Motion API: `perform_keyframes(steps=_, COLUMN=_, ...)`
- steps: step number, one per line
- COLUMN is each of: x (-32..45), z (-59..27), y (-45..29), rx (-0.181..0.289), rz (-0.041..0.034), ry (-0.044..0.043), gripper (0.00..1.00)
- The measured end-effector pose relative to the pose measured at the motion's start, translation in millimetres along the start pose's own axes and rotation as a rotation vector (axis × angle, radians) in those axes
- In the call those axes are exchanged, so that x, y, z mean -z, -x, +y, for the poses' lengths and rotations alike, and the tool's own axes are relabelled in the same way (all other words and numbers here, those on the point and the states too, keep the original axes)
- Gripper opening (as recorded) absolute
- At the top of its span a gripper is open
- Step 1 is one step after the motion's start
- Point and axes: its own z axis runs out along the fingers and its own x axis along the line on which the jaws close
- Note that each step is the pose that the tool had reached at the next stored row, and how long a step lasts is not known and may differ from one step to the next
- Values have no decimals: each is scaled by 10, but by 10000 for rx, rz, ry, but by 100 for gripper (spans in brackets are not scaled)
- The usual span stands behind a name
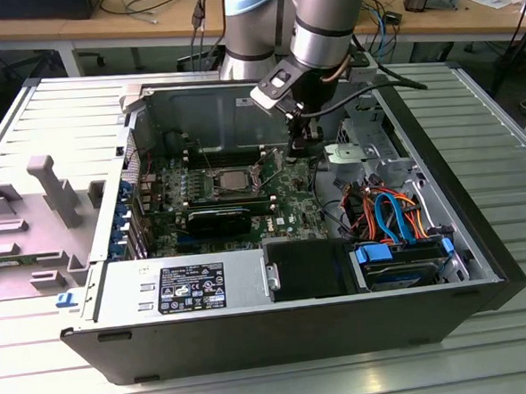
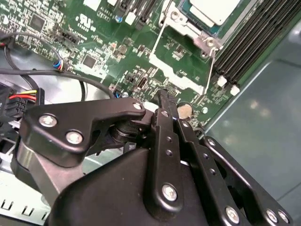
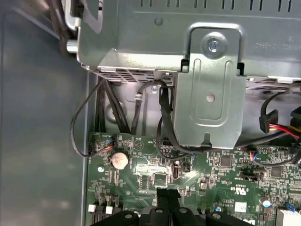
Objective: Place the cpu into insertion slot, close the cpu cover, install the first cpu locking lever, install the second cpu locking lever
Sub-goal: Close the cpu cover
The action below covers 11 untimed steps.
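The cpu, a flat square chip with a grey top, lies in the insertion slot, whose silvery rim carries two screws. The cpu cover, a thin silvery frame, is swung open off the slot's edge toward my gripper, and green board shows through its cut-out. My gripper hangs just above the motherboard, to the exterior view's right of the slot. Its black fingers are shut together with nothing between them. The tips are close to the cover's free edge.
The open computer case lies on a slatted table. Toward the front are a power supply and a blue-bracketed drive, with orange and blue cables. Near the gripper are a grey metal drive cage, a coin battery and black memory slots.
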Motion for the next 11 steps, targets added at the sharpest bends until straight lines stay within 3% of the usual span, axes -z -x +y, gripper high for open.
perform_keyframes(steps=4, x=-81, z=8, y=1, rx=36, rz=-2, ry=-8, gripper=11)
perform_keyframes(steps=8, x=-120, z=7, y=-4, rx=483, rz=78, ry=-10, gripper=11)
perform_keyframes(steps=11, x=-129, z=-26, y=-16, rx=567, rz=185, ry=0, gripper=11)
